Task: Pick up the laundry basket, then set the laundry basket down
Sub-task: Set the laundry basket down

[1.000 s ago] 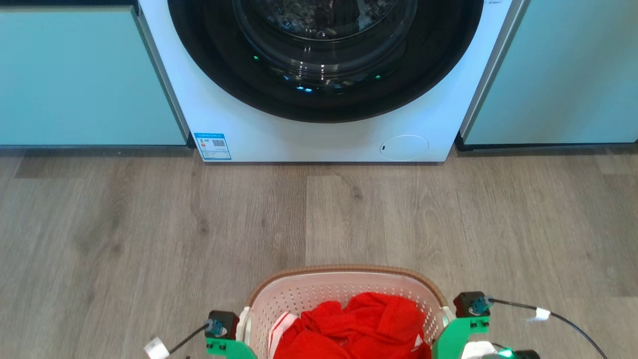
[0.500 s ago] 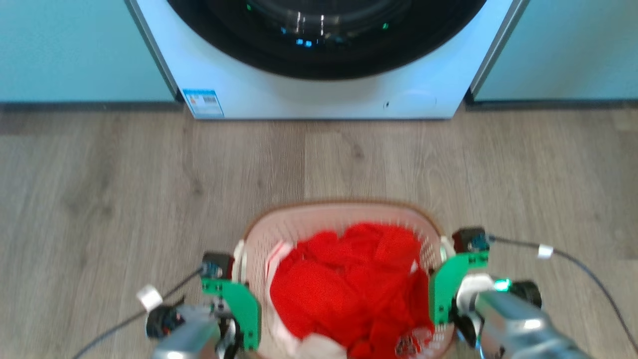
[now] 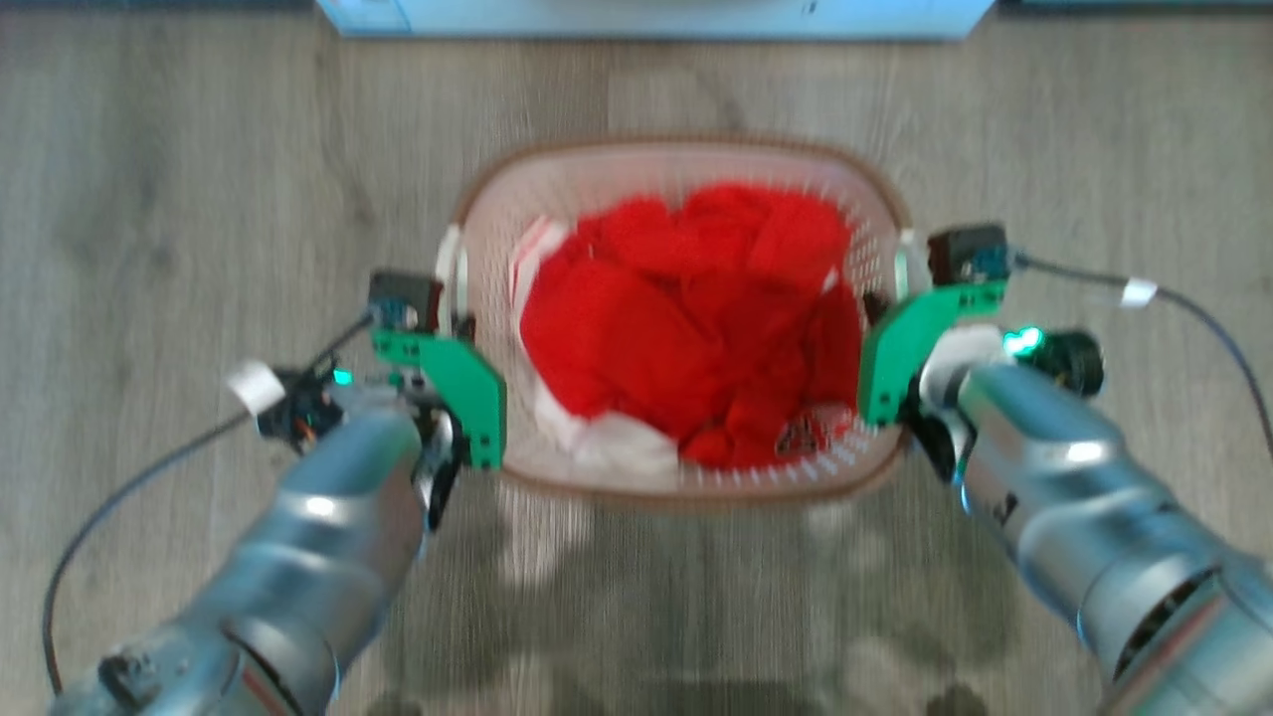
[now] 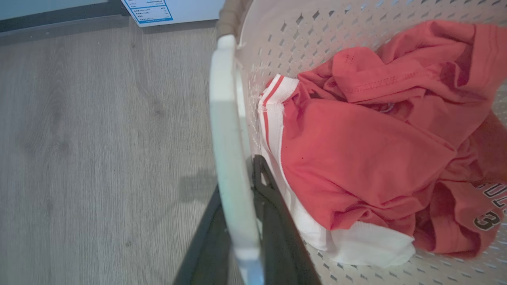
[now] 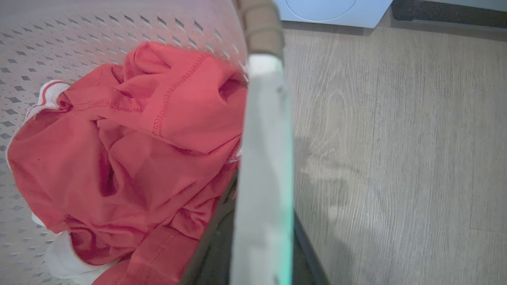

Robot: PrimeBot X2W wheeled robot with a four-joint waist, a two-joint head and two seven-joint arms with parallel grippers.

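The laundry basket [image 3: 686, 151] is white and perforated with a brown rim, and it holds red and white clothes [image 3: 696, 318]. It sits between my two arms in the blurred head view. My left gripper [image 3: 453, 323] is shut on the basket's left white handle [image 4: 227, 138]. Its dark fingers [image 4: 277, 221] clamp that handle from both sides. My right gripper [image 3: 885, 298] is shut on the right handle [image 5: 265, 158], one finger inside the wall and one outside. The basket's shadow falls on the floor below its near side.
The white washing machine's bottom edge [image 3: 656, 15] stands just beyond the basket, with a blue label [image 4: 148, 10] at its left corner. Grey wood-look floor [image 3: 179, 199] lies on both sides. Cables [image 3: 1193, 308] trail from each wrist.
The head camera has tipped down, so the washer has slid off the top and the arms have come into view. The basket looks larger and nearer. Both grippers remain on the handles.
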